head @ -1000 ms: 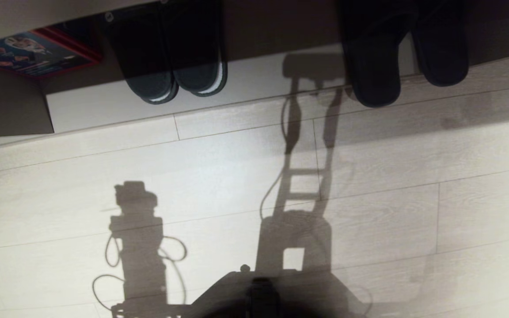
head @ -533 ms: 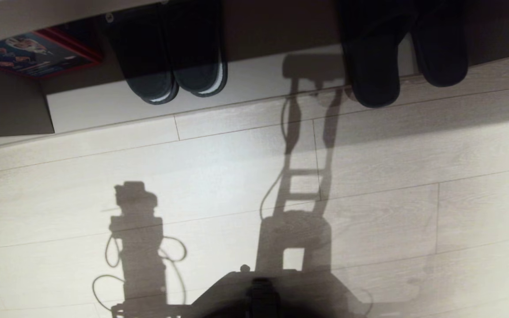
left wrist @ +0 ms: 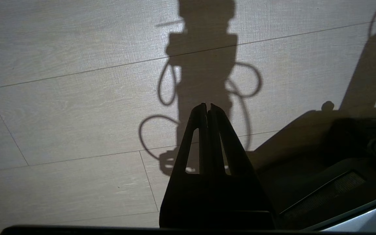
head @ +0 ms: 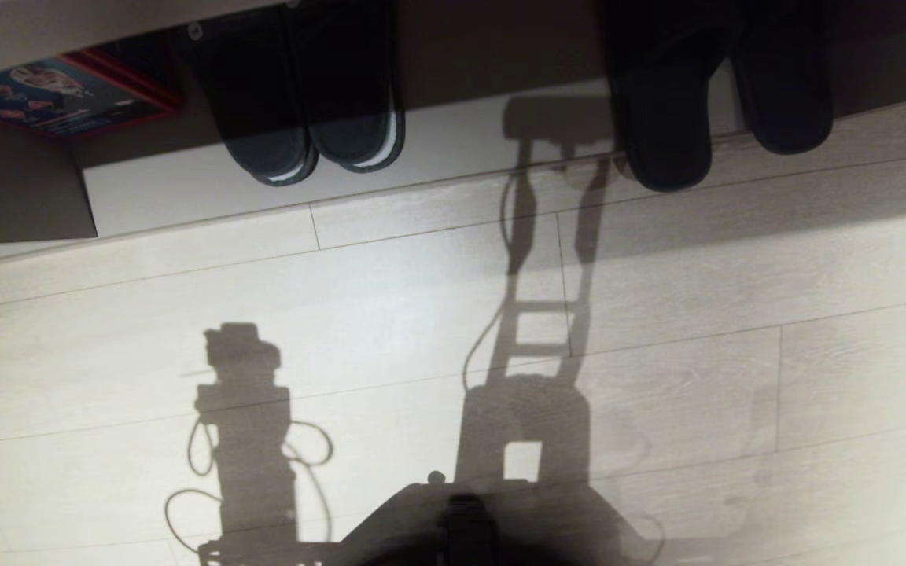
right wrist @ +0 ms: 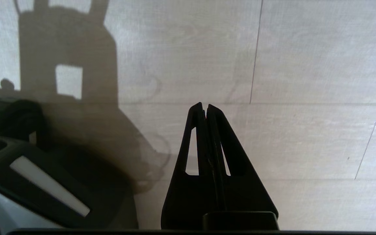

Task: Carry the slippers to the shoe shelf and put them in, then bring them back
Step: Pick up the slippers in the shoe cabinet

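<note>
Both grippers are hanging over bare floor point(left wrist: 60, 107), empty. The left gripper point(left wrist: 207, 106) and right gripper point(right wrist: 205, 105) are pressed closed, nothing between them. The slippers point(head: 724, 94) are lying well ahead, toes tucked under the shelf point(head: 461, 55), apparently stowed.

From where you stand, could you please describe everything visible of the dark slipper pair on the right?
The slippers are a plain, dark, soft-looking pair lying side by side in shadow at the shoe shelf opening. Their rounded ends point toward the robot and overhang onto the pale wood-look floor. The left one reaches farther out. Nothing grips them.
</note>
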Tool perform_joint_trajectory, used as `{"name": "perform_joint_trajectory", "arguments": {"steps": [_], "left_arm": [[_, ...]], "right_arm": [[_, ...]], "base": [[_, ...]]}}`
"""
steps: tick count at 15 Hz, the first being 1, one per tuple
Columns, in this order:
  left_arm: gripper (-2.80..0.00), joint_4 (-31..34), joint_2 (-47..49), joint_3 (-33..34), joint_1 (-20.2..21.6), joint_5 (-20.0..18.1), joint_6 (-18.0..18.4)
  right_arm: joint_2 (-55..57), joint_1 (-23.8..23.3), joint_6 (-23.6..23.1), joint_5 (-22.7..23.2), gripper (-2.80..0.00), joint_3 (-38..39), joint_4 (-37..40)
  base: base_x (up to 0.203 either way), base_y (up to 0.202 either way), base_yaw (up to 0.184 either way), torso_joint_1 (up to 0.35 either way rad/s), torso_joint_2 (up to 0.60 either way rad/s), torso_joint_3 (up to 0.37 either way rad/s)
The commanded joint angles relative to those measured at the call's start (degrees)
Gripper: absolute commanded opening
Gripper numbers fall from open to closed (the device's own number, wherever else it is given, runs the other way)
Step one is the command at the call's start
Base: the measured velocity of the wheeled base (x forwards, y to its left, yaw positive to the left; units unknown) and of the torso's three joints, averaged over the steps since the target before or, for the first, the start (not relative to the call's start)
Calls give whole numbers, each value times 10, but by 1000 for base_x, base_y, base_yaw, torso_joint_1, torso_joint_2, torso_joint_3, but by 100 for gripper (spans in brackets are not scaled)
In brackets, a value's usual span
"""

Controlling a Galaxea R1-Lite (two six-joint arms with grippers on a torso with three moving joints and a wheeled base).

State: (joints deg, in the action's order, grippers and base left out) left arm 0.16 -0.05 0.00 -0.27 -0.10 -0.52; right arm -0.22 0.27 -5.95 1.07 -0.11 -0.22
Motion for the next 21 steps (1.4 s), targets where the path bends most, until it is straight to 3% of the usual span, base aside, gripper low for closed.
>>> {"name": "perform_joint_trajectory", "arguments": {"steps": [1,9,13,17,21], "left_arm": [[-280,0,0,1,0,0,0],[-280,0,0,1,0,0,-3],[-280,0,0,1,0,0,-3],[-280,0,0,1,0,0,-3],[-280,0,0,1,0,0,-3]], "right_arm": [[2,0,1,1,-280,1,7],[3,0,9,1,-280,1,3],[25,-2,4,20,-280,-81,3],[229,4,-14,38,-280,-228,-30],[487,7,-53,43,-280,-310,-191]], "base": [[0,0,0,0,0,0],[0,0,0,0,0,0],[0,0,0,0,0,0],[0,0,0,0,0,0],[0,0,0,0,0,0]]}}
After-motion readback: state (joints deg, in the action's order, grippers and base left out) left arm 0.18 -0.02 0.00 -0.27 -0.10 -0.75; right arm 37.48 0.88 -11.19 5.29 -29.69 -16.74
